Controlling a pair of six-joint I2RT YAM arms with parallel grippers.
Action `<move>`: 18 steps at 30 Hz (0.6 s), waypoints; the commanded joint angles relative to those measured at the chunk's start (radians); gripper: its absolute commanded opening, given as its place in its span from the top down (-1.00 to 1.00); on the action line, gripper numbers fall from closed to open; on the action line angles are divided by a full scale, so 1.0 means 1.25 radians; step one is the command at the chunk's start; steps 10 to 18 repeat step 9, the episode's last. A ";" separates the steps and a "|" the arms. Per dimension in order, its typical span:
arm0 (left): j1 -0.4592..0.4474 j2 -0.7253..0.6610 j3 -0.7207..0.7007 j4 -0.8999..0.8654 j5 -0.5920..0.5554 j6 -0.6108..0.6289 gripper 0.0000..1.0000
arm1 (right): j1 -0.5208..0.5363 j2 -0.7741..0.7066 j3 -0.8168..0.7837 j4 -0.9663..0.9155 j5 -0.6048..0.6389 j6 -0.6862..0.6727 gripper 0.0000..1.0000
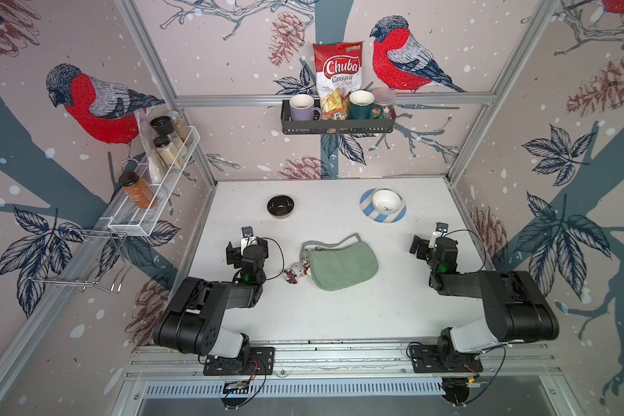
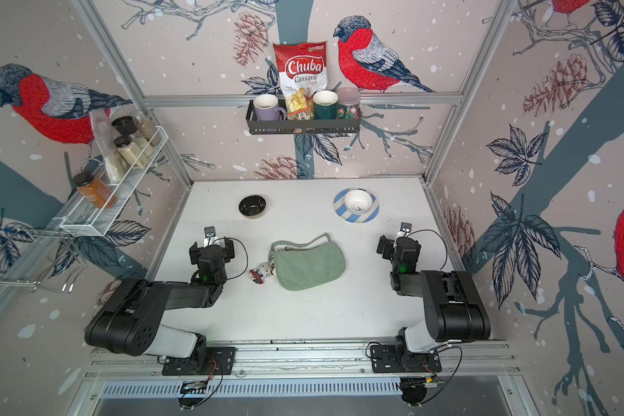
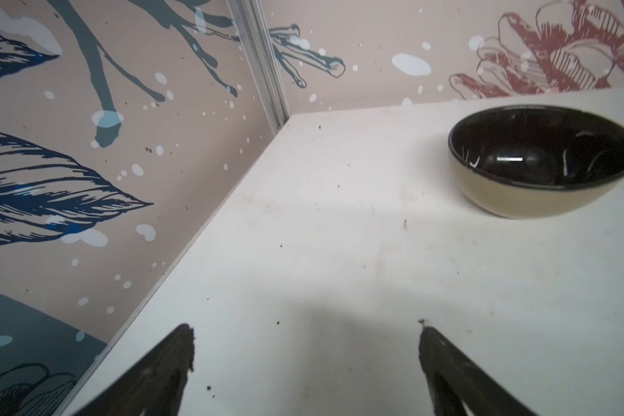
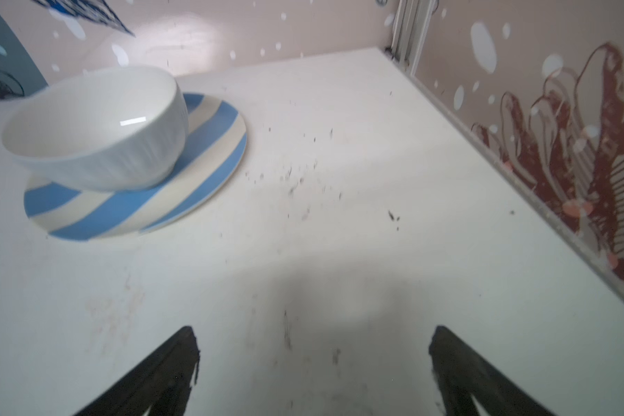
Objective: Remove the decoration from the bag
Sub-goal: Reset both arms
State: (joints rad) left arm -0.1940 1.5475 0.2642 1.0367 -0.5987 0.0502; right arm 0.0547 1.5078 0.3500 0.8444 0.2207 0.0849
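In both top views the sage-green bag (image 1: 343, 266) (image 2: 310, 264) lies flat mid-table, its strap looped along the far side. The decoration (image 1: 296, 272) (image 2: 262, 272), a small white cat figure with red and blue, lies on the table against the bag's left end by the metal ring. My left gripper (image 1: 247, 246) (image 3: 305, 331) stands open and empty, to the left of the decoration and pointing at the back wall. The right gripper (image 1: 434, 245) (image 4: 314, 331) is also open and empty, well right of the bag. Neither wrist view shows the bag or the decoration.
A black bowl (image 1: 280, 206) (image 3: 544, 158) sits behind my left gripper. A white bowl (image 1: 386, 201) (image 4: 98, 133) rests on a blue-striped plate (image 1: 366, 212) (image 4: 209, 151) at the back right. A black shelf (image 1: 337, 126) and a white wire rack (image 1: 159, 180) hang on the walls.
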 commanded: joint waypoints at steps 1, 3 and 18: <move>0.012 0.034 0.023 0.091 0.023 0.010 -0.92 | 0.011 -0.001 0.007 0.040 0.039 0.003 -1.00; 0.016 0.019 0.039 0.028 0.023 -0.005 -0.92 | 0.010 0.002 0.007 0.044 0.039 0.002 -1.00; 0.016 0.021 0.039 0.039 0.024 -0.003 -0.93 | 0.006 0.000 0.010 0.034 0.028 0.005 -1.00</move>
